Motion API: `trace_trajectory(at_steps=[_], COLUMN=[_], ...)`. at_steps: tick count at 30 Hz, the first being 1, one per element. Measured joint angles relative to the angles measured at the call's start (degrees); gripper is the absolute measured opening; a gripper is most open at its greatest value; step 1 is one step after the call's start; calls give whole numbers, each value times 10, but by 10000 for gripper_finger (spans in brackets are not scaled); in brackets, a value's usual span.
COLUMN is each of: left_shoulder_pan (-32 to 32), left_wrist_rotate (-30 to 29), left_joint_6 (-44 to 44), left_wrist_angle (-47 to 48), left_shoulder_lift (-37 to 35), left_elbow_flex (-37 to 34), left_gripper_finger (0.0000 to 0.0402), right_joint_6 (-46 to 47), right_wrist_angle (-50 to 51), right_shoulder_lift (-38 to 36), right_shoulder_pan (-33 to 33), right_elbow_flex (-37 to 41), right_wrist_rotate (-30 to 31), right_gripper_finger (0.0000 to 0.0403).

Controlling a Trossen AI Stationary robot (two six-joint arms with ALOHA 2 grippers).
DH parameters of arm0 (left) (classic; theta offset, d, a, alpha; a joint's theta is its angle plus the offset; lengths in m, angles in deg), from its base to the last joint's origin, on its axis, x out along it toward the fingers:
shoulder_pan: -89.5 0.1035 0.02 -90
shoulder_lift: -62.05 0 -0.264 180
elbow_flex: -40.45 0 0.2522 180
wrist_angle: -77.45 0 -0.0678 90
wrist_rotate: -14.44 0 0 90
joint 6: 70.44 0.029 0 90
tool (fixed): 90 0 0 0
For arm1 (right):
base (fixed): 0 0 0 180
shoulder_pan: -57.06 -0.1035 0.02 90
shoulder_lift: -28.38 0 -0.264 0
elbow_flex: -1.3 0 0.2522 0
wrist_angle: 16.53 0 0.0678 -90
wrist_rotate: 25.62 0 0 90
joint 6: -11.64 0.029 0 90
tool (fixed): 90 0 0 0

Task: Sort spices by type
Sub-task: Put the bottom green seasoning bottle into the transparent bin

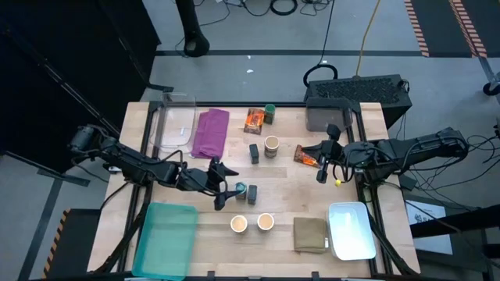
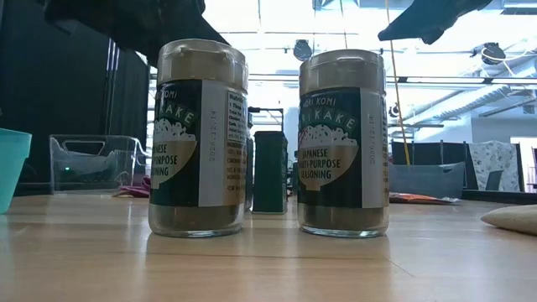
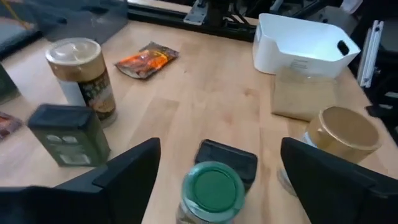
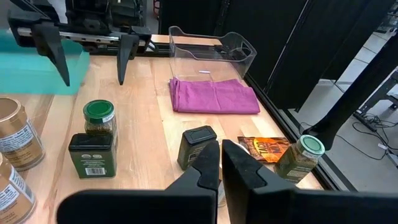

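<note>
left hand [image 1: 221,186]: fingers spread wide, holding nothing, just beside green-lidded jar [image 1: 241,190] and dark tin [image 1: 252,193] mid-desk | right hand [image 1: 321,165]: closed, empty, beside orange packet [image 1: 305,155] toward right edge | two tan-topped jars [image 1: 251,223]: near front edge

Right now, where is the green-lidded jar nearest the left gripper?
In the high view the green-lidded jar stands near the table's middle, just off the open left gripper, with a dark spice tin right beside it on the far side.
</note>
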Motion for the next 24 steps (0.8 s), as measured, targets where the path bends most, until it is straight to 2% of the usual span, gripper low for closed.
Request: trace_trajectory(at_steps=[5, 11, 24], left_shoulder_pan=[0, 0, 0], left_wrist_rotate=[1, 0, -1], left_joint_6=[-16, -31, 30], left_wrist_angle=[35, 28, 4], left_shoulder_lift=[2, 19, 56], left_elbow_flex=[0, 0, 0], left_gripper_finger=[350, 350, 350], right_joint_6=[0, 0, 0], right_wrist_angle=[0, 0, 0], right_shoulder_lift=[0, 0, 0], right_shoulder_pan=[0, 0, 0], right_elbow_flex=[0, 0, 0], right_wrist_rotate=[0, 0, 0], right_gripper_finger=[0, 0, 0])
